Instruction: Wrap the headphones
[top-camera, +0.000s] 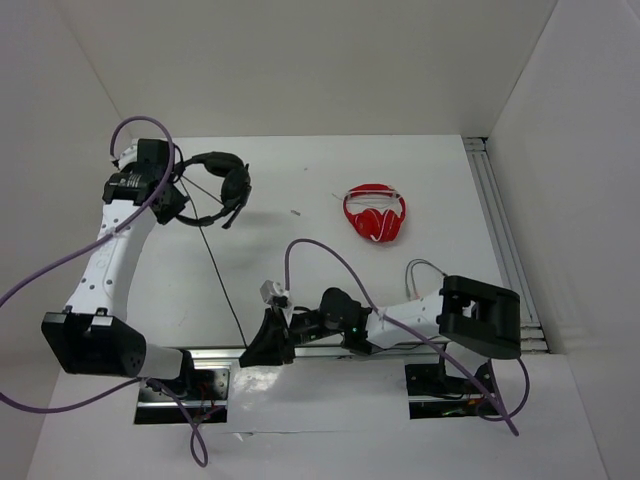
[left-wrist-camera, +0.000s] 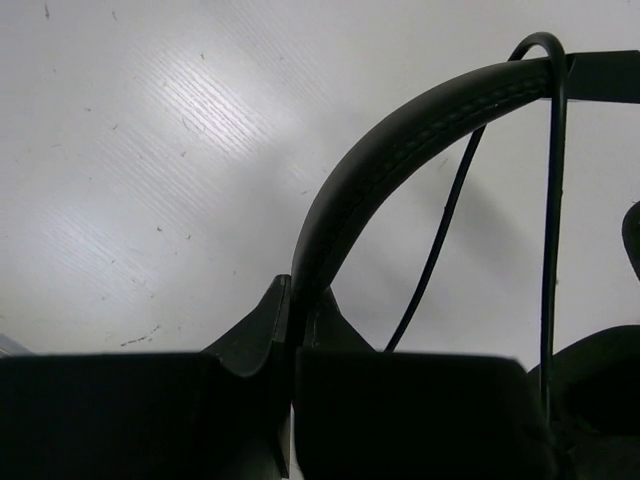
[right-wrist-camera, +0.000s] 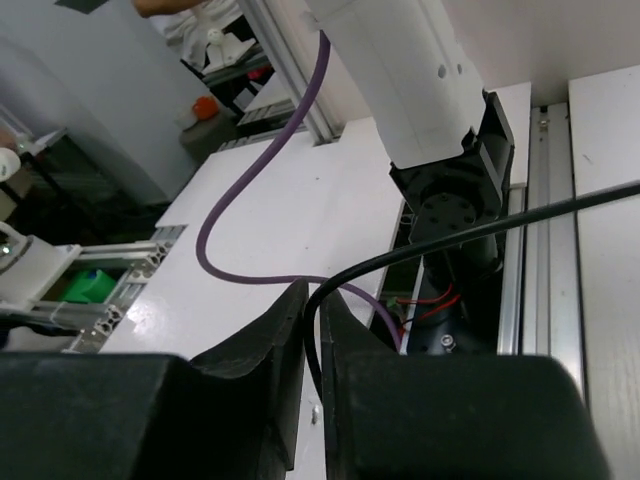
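Observation:
The black headphones (top-camera: 225, 180) are held up at the far left, with the boom mic pointing down. My left gripper (top-camera: 176, 196) is shut on their headband (left-wrist-camera: 400, 150), which arcs up and right from between the jaws in the left wrist view, where the gripper (left-wrist-camera: 292, 305) shows at the bottom. The thin black cable (top-camera: 222, 285) runs taut from the headphones down to the near edge. My right gripper (top-camera: 258, 350) is shut on that cable (right-wrist-camera: 480, 225), which comes out between the jaws in the right wrist view, where the gripper (right-wrist-camera: 313, 305) shows at the bottom, and runs right.
Red-and-white headphones (top-camera: 374, 212) lie at the centre right of the table. Purple arm cables (top-camera: 330, 255) loop over the near middle. An aluminium rail (top-camera: 500, 220) runs along the right wall. White walls close in the table on three sides.

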